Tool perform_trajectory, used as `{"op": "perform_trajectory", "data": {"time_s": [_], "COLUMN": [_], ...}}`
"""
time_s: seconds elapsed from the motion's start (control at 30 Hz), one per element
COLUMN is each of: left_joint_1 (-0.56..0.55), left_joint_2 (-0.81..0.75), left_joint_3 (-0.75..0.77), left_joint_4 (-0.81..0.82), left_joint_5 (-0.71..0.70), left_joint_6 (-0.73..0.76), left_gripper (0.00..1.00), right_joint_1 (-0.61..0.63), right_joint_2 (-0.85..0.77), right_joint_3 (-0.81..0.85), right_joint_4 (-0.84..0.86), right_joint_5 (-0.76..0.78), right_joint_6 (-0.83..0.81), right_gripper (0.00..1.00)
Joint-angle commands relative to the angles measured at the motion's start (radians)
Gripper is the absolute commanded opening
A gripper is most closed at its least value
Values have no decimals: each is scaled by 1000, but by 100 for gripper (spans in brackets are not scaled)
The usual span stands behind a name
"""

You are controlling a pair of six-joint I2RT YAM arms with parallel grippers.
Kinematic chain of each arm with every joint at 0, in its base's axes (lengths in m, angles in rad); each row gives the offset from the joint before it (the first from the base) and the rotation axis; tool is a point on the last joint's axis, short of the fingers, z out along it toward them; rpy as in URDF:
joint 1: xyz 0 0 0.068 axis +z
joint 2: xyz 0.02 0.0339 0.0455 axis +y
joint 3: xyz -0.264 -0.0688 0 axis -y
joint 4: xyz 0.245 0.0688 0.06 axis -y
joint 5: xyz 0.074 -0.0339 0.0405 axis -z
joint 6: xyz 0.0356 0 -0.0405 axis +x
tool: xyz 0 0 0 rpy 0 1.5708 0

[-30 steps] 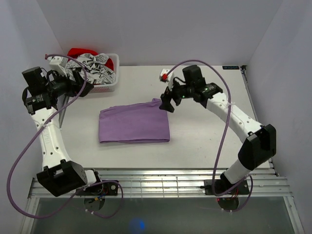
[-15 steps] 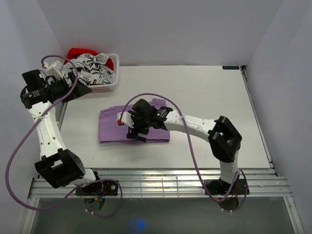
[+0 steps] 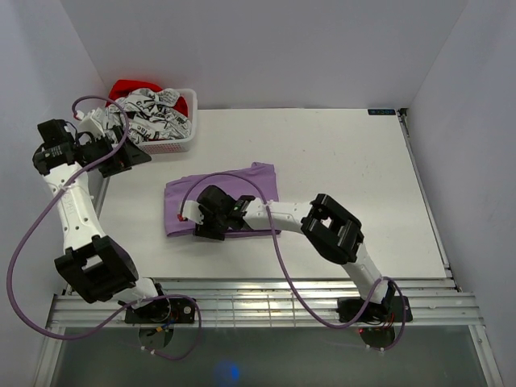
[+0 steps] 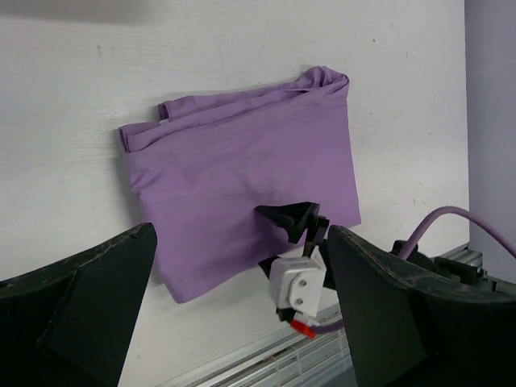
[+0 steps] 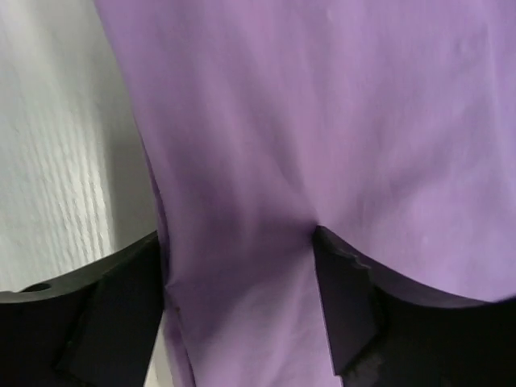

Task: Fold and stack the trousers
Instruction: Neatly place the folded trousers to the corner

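The lilac trousers [image 3: 246,192] lie folded into a flat rectangle on the white table, left of centre. My right gripper [image 3: 210,223] reaches across to their near left part. In the right wrist view [image 5: 234,310] its jaws are spread wide and press down on the cloth [image 5: 282,121]; one finger [image 5: 81,322] is at the cloth's edge, the other [image 5: 355,314] is on the cloth. My left gripper [image 3: 135,153] is open and empty, raised at the far left beside the basket. Its view shows the trousers [image 4: 234,161] with the right gripper [image 4: 294,219] on them.
A white basket [image 3: 179,139] full of black-and-white printed and red clothes stands at the far left corner. The metal rail [image 3: 266,302] runs along the table's near edge. The right arm [image 3: 274,216] lies low across the trousers' right edge.
My right arm has swung from the trousers' far right corner across to their near left part and come down onto the cloth. My left arm has come down slightly.
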Motion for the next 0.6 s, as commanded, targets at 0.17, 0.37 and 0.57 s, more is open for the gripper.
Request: {"op": "perform_trajectory", "data": {"time_s": [0.17,0.37,0.57], "left_joint_1": [30,30,28], "left_joint_2": [-68,6,156], "left_joint_3": [45,84,131], "left_joint_4": [-87,-80,34], "left_joint_5": [-42,58,220], "left_joint_6": [118,62,-156], "left_gripper": [98,98,98], "right_joint_1": [-267,-445,-690], "right_joint_2": [-280,-480,-531], "right_joint_3": [-460,-700,-774], "right_joint_4": [110,126,58], "right_joint_5": [-19,-61,-124], "right_joint_6": [42,-61,-11], "right_gripper": [55,40,29]}}
